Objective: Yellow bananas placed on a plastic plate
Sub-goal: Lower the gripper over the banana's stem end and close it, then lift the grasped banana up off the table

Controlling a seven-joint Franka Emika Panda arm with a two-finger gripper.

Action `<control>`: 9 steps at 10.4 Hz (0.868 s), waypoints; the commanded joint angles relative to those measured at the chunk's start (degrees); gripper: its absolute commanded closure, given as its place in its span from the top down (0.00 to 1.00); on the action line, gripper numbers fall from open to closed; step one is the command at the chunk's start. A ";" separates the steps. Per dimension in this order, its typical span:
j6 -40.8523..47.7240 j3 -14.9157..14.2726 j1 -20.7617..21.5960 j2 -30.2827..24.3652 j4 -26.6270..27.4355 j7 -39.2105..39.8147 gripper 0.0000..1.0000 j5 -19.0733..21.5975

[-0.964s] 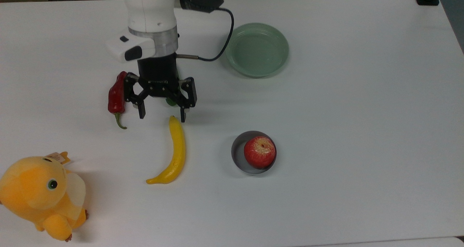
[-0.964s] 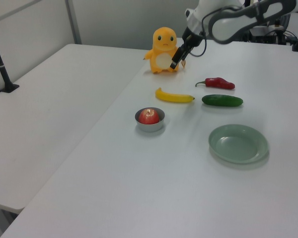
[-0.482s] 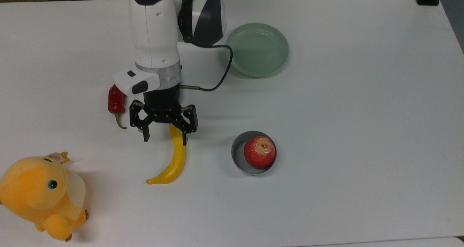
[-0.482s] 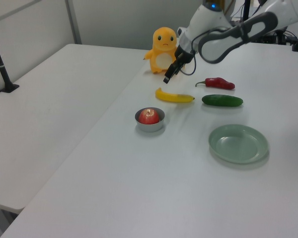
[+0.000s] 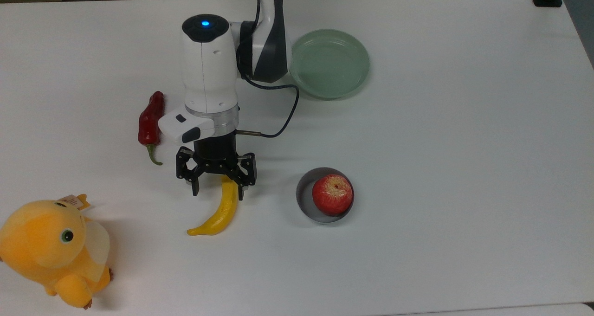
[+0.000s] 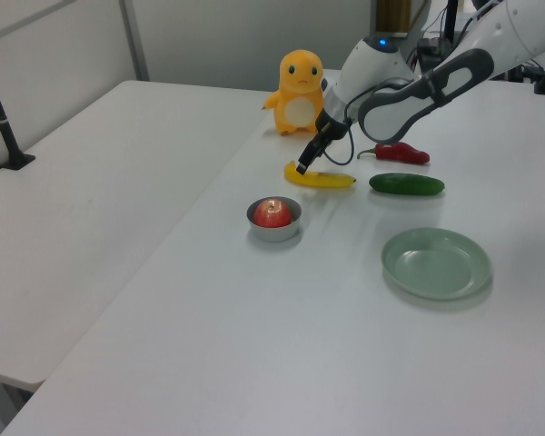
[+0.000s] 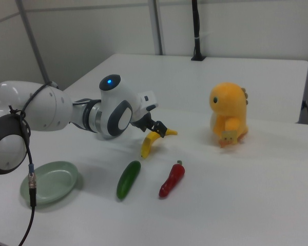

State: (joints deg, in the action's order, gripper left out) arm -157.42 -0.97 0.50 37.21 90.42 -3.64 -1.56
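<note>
1. The gripper [image 5: 217,191] hangs over the upper half of the yellow banana [image 5: 221,211], fingers spread wide on either side of it, gripping nothing.
2. The banana lies flat on the white table [image 5: 464,144].
3. In the top view, the plastic plate [image 5: 330,63] sits empty at two o'clock from the banana, well apart.

We saw the curved yellow banana [image 5: 223,209] lying flat beneath the open pincer [image 5: 217,190]; the empty mint plate [image 5: 330,63] sat well apart from it.
</note>
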 commanded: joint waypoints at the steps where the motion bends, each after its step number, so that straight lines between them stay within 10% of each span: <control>1: -1.93 -0.52 0.99 1.28 -0.95 -1.55 0.90 -0.99; 4: -1.84 -0.52 1.78 1.90 -0.51 -1.55 0.76 -2.22; 9: -1.58 -0.52 1.87 1.20 0.10 -1.55 0.18 -4.42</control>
State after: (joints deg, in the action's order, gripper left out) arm -158.40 -0.94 1.82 38.88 90.40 -3.76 -4.70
